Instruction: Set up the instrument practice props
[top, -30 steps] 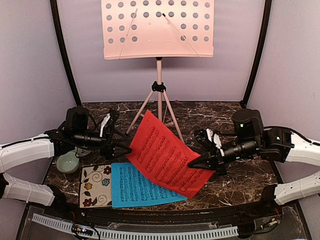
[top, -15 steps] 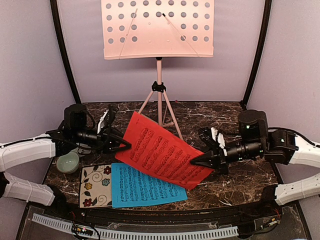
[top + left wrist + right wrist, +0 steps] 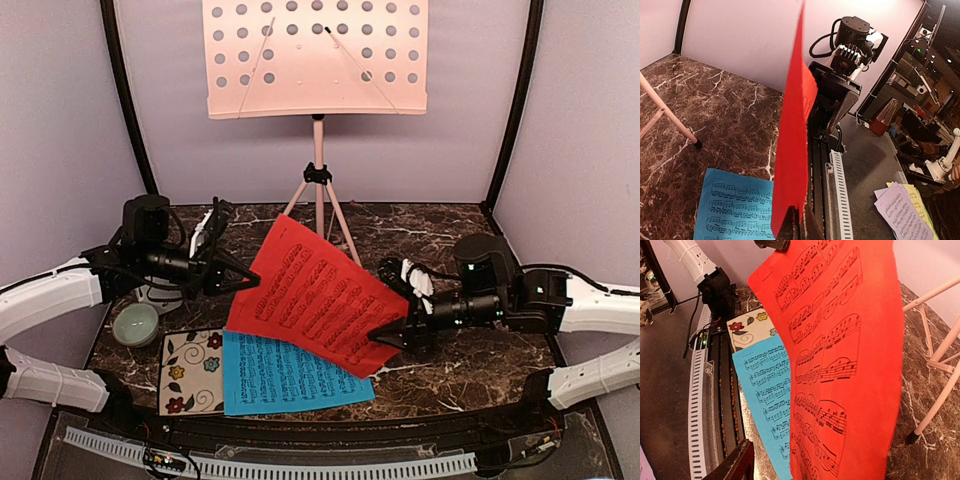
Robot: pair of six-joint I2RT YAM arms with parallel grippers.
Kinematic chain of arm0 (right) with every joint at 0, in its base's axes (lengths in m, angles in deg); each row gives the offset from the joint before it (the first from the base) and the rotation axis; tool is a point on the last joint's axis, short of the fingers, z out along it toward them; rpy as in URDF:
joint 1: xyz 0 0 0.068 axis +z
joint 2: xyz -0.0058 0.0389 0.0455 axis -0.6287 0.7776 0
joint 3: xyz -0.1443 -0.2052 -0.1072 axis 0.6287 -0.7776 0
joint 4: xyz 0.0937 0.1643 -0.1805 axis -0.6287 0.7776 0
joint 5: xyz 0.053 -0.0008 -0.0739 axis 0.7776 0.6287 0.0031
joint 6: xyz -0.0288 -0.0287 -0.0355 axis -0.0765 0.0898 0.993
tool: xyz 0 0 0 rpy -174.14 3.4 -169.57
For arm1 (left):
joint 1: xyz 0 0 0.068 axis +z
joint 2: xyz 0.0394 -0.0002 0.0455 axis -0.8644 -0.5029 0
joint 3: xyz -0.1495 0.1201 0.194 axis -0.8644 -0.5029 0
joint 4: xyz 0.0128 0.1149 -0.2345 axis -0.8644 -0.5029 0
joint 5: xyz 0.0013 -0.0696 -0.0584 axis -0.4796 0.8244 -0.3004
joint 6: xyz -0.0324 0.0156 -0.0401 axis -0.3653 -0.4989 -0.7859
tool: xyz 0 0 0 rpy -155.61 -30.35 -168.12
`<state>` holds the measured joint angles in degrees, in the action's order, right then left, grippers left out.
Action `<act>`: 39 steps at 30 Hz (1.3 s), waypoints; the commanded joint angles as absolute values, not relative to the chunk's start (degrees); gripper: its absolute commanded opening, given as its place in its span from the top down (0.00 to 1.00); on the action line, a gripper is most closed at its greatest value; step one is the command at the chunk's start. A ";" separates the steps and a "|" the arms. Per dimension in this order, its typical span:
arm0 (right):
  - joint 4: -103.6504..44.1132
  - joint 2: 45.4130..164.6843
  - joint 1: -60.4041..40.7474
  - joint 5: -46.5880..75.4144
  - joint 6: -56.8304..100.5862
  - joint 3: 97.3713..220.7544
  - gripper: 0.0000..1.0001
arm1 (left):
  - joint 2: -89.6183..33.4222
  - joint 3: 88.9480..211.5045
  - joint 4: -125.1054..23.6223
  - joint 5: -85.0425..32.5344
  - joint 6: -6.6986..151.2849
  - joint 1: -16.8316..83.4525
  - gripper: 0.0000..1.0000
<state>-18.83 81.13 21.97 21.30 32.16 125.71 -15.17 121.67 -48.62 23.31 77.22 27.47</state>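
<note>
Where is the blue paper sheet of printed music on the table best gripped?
Probably the left edge, coming from the left side. The blue sheet of printed music lies flat, but that edge seems to overlap the square floral tile, so it is likely slightly raised. The red sheet of music hangs over its far edge.

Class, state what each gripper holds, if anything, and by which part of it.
Only the left gripper holds the red sheet of music. The left gripper pinches its left edge, and the right gripper is partly open at the opposite, right edge.
</note>
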 commanded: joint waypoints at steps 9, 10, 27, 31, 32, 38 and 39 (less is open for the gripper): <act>-13.65 89.62 22.39 17.81 33.13 137.86 0.44 | -21.50 134.38 -70.48 23.66 85.94 25.16 1.00; -12.98 90.07 22.39 18.38 33.43 138.32 0.44 | -21.51 134.58 -71.05 24.54 86.24 25.06 1.00; -13.32 86.39 21.98 16.48 37.36 131.84 0.23 | -21.83 135.46 -70.17 38.90 83.42 24.89 1.00; -13.64 84.05 21.08 17.08 36.75 130.55 0.13 | -19.72 135.06 -70.74 39.66 83.07 24.85 1.00; -13.77 83.48 20.58 18.17 36.69 130.28 0.12 | -19.41 135.21 -71.36 39.64 83.45 24.87 1.00; -15.00 82.30 19.32 23.56 37.07 130.44 0.01 | -19.36 134.81 -74.67 37.64 86.79 22.43 1.00; -14.22 82.59 19.32 22.77 37.18 130.71 0.00 | -19.54 135.13 -75.72 37.21 87.49 22.13 1.00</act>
<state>-12.47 82.95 19.79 20.60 36.68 130.39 -20.26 134.09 -71.68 37.10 84.34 23.84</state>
